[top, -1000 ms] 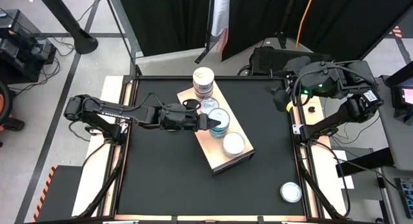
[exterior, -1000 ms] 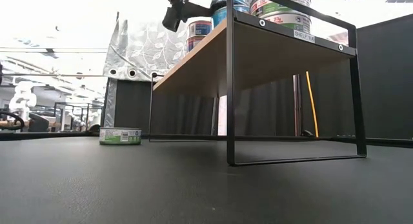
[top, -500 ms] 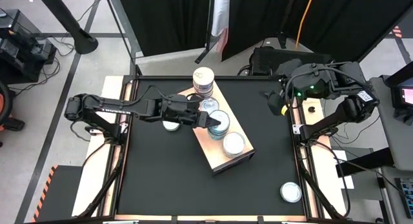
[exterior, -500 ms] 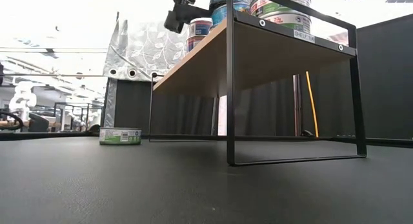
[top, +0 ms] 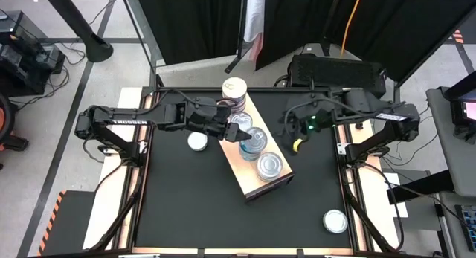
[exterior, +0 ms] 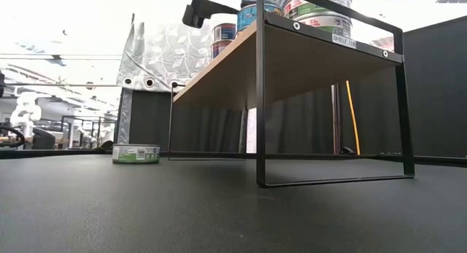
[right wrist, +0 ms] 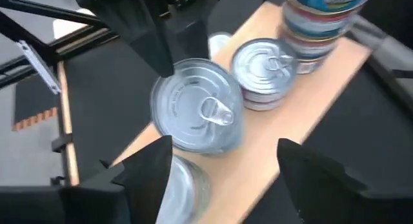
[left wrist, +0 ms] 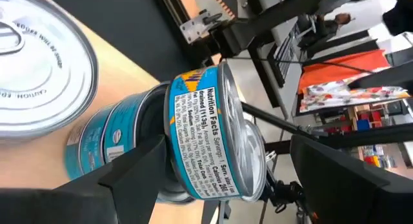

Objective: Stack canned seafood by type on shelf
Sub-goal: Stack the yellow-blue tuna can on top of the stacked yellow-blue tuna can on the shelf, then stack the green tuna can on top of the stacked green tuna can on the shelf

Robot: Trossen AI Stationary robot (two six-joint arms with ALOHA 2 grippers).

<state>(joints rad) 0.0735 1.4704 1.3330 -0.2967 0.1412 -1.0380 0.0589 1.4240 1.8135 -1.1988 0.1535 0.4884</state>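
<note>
On the shelf (top: 251, 185), mid-board | blue tin (left wrist: 206, 137) tops a stack | left gripper (top: 239, 136) spread beside it, holding nothing | right gripper (top: 296, 144) open, just off shelf (empty) | advice: back the left straight out, don't nudge stack

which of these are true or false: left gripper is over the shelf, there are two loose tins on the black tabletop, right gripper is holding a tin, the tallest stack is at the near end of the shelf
1. The left gripper is over the shelf. True; its open fingers flank the blue-labelled tin stack.
2. Two loose tins lie on the black tabletop. True: one tin left of the shelf, another tin near the front right corner.
3. The right gripper holds a tin. False: it is open and empty, beside the shelf's right edge.
4. The tallest stack stands at the shelf's near end. False: the tallest stack stands at the far end.
</note>
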